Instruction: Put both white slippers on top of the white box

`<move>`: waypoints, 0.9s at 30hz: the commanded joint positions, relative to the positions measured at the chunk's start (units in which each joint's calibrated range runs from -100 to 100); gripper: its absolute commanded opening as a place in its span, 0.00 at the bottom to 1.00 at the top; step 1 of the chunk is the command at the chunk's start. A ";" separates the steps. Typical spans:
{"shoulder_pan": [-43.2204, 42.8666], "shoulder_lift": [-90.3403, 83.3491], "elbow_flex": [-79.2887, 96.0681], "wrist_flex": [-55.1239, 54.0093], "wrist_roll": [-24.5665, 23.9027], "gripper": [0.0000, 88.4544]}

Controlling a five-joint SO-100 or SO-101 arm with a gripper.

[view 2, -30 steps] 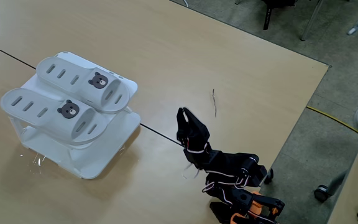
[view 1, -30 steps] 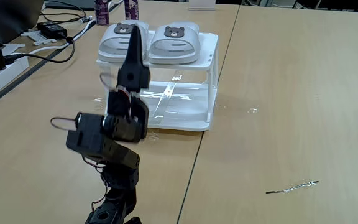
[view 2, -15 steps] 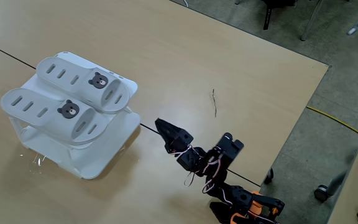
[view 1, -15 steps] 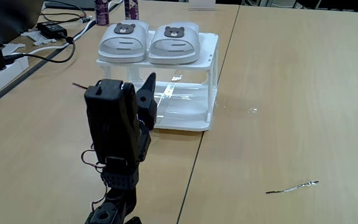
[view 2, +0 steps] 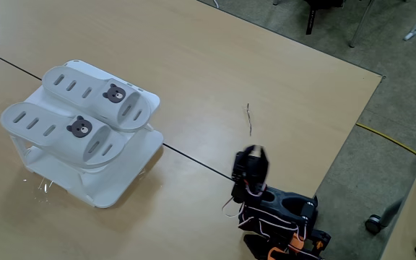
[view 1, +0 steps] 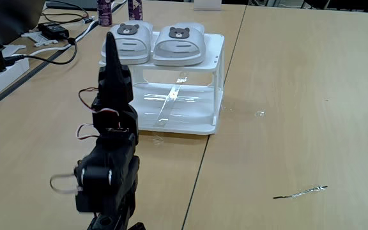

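— Both white slippers (view 2: pixel 78 115) sit atop the white box (view 1: pixel 190 121); I see cables (view 1: pixel 50 38) far left.
— Arm's folded upright; end effector (view 1: pixel 110 39) pinched together, empty.

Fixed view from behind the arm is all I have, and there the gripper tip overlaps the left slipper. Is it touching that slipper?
Observer: No. In a fixed view, the gripper sits over the arm's own base, with bare table between it and the white rack.
Operator: And the slippers' heel ends, which my view hides?
Observer: The nearer slipper and the farther slipper lie flat side by side, slotted soles down, with both heels resting on the rack's top.
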 commanded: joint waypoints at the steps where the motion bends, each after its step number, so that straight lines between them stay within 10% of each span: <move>1: -0.89 -13.24 0.45 -0.77 0.42 0.01; 27: -0.32 -22.49 0.27 -0.77 0.42 0.01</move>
